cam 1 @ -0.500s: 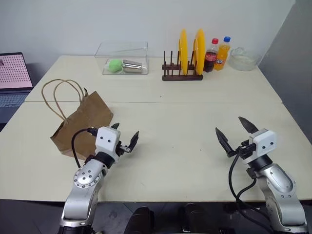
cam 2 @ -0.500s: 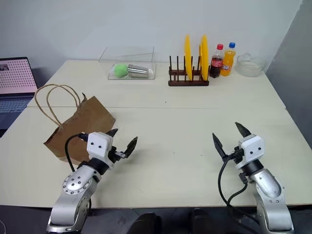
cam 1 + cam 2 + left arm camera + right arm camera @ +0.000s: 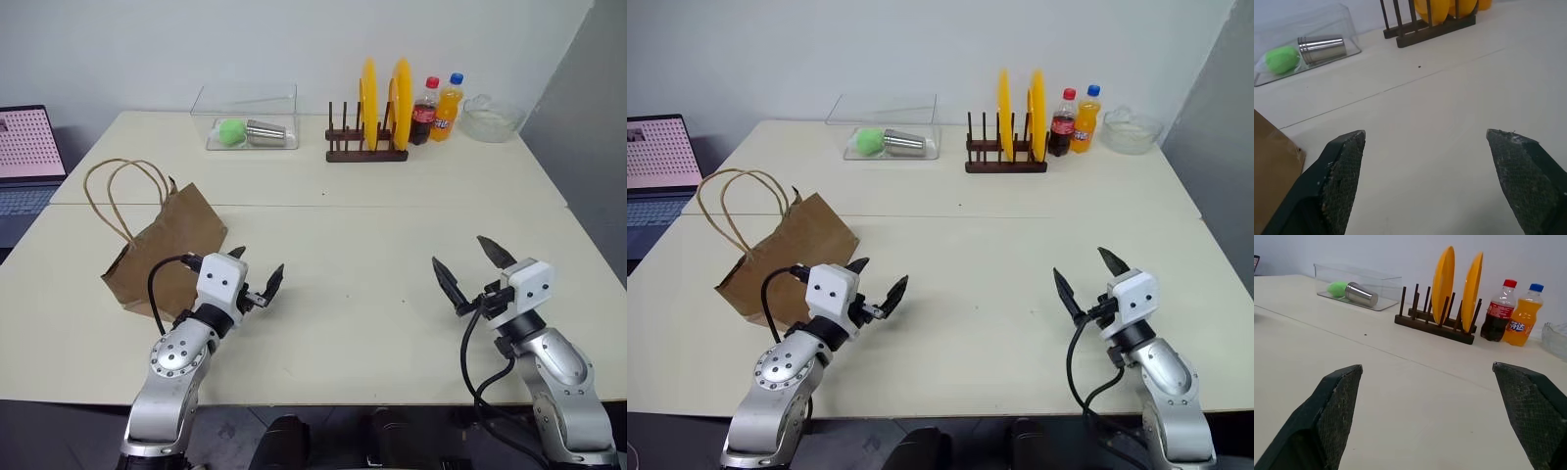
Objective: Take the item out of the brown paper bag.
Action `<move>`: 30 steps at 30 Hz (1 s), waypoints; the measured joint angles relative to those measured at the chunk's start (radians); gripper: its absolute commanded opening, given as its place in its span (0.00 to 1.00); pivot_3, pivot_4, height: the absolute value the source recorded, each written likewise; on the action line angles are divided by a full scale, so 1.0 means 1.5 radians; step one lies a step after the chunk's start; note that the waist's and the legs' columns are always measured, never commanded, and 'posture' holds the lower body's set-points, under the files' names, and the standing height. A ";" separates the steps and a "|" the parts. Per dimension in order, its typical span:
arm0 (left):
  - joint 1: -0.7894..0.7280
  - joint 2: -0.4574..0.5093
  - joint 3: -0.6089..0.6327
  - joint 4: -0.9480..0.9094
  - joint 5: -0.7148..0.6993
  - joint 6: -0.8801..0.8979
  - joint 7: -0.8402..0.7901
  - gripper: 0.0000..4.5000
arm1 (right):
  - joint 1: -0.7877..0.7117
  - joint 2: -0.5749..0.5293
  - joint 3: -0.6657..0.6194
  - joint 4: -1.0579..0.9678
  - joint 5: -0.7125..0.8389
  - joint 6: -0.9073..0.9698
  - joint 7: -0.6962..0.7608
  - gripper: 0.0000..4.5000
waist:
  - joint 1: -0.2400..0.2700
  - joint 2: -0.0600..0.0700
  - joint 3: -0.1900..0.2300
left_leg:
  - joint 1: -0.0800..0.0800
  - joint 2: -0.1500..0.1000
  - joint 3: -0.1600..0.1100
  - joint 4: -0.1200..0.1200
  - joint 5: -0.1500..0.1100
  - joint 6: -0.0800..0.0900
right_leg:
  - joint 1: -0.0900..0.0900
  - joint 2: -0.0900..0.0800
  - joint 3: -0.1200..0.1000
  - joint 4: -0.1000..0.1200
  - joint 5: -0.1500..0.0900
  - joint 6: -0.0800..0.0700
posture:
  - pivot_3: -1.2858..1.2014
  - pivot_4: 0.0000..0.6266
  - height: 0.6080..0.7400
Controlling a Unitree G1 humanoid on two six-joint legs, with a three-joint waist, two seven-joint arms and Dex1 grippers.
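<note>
Left eye view: the brown paper bag [image 3: 167,257] lies on its side on the surface, just outboard of the left gripper [image 3: 257,277] and a little behind its fingertips, handles [image 3: 116,199] looping away toward the far side. Its long axis runs obliquely away from the fingers. The item cannot be seen (presumably inside the bag). Both pairs of fingers are spread wide and hold nothing. The right gripper [image 3: 468,264] hangs well apart from the bag, so the left arm is much the nearer.
</note>
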 measured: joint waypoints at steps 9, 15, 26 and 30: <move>-0.014 -0.004 -0.001 0.000 0.004 0.015 0.006 0.92 | -0.002 -0.001 0.003 0.001 0.001 0.006 0.013 1.00 | 0.000 0.000 0.000 | 0.000 0.000 0.000 0.000 0.000 0.000 | 0.000 0.000 0.000 0.000 0.000 0.000 | 0.52 0.24 1.00; -0.021 -0.004 0.004 -0.029 0.006 0.027 0.022 0.92 | -0.035 -0.003 0.018 0.001 0.016 0.040 0.030 1.00 | -0.001 0.000 0.000 | 0.000 0.000 0.000 0.000 0.000 0.000 | 0.000 0.000 0.000 0.000 0.000 0.000 | 0.52 0.24 1.00; 0.043 0.026 0.145 -0.198 -0.102 0.149 0.020 0.92 | -0.295 -0.091 0.071 -0.042 0.223 0.242 0.182 1.00 | -0.001 -0.001 0.002 | -0.001 0.000 -0.002 0.000 0.000 0.000 | 0.000 0.000 -0.002 -0.001 0.000 0.000 | 0.52 0.24 1.00; 0.060 0.095 0.257 -0.256 -0.216 0.247 -0.018 0.92 | -0.343 -0.119 0.083 -0.033 0.268 0.279 0.246 1.00 | 0.000 -0.001 0.002 | -0.001 0.000 -0.003 0.000 0.000 0.000 | 0.000 0.000 -0.003 -0.002 0.000 0.000 | 0.52 0.24 1.00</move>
